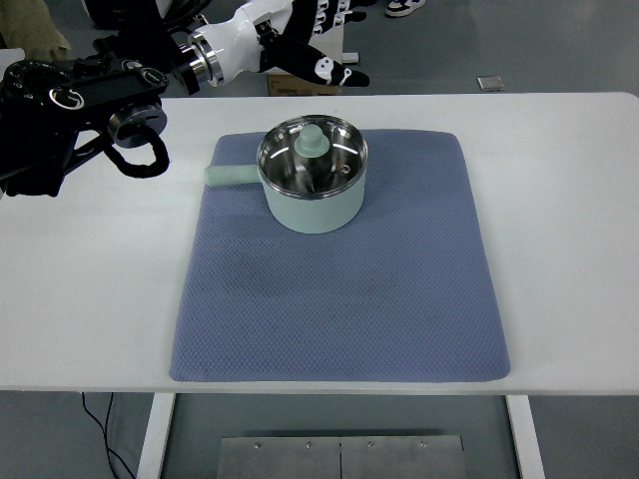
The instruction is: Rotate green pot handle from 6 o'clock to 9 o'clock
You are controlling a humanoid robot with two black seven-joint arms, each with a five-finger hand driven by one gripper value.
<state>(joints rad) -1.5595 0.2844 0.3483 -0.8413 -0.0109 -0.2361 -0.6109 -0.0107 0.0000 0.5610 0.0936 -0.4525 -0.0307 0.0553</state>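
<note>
Writing is not legible anywhere, and the green pot point(313, 190) is set on the mat point(339, 299), handle point(232, 176) pointing left, and beyond the pot is the left robot hand point(140, 150), whose finger state cannot be told.

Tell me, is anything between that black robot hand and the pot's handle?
No: in the top view only bare table separates the left hand from the handle.

One camera looks steeply down on the white table point(559, 200) from the robot's side
</note>
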